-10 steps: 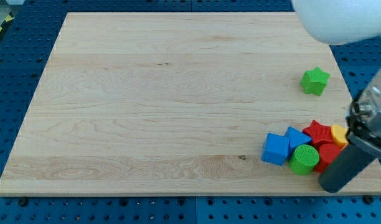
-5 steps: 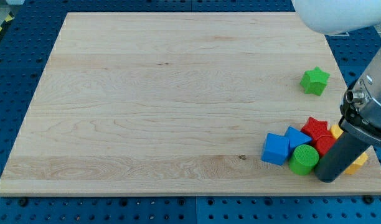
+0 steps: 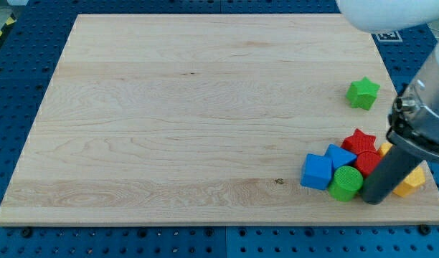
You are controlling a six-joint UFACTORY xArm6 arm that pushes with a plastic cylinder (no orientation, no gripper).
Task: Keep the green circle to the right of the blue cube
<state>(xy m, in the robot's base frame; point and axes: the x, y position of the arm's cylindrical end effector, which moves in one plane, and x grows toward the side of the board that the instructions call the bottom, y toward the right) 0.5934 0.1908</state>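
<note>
The green circle (image 3: 346,183) lies near the board's bottom right, touching the right side of the blue cube (image 3: 317,172). A second blue block (image 3: 341,157) sits just above the green circle. My tip (image 3: 372,200) rests on the board right against the green circle's right side. The rod covers part of the red blocks behind it.
A red star (image 3: 359,141) and another red block (image 3: 367,163) crowd above and right of the green circle. A yellow block (image 3: 410,181) shows right of the rod, near the board's right edge (image 3: 420,143). A green star (image 3: 363,93) stands alone higher up.
My tip moved left and slightly up, onto the green circle's right side. The green circle and the red blocks shifted a little left and up; the yellow block came out to the rod's right.
</note>
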